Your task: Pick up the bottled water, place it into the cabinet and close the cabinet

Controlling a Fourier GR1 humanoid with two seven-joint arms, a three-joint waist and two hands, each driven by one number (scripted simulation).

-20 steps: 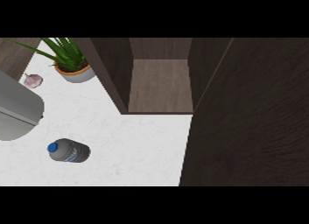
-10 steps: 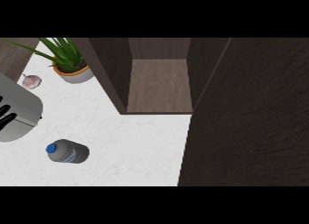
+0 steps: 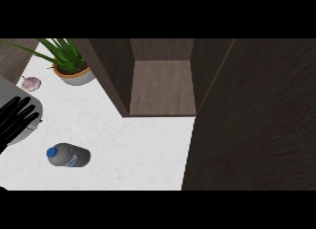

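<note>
The bottled water [image 3: 68, 155], clear with a blue cap, stands on the white counter [image 3: 140, 138] at the lower left. My left hand [image 3: 11, 123] shows at the left edge, above and left of the bottle and apart from it, fingers straight and pointing up-right. The dark wood cabinet [image 3: 161, 85] is open at the top centre, and its inside shelf is bare. Its door [image 3: 259, 120] swings out and fills the right side of the view. My right hand is not visible.
A potted green plant [image 3: 71, 67] stands at the back left, close to the cabinet's left wall. A small pale garlic bulb [image 3: 31, 83] lies left of it. A grey rounded object [image 3: 5, 96] sits at the left edge, partly under my left hand.
My left hand has come into view from the left edge and moved farther right over the grey object. The bottle and the cabinet door have not moved.
</note>
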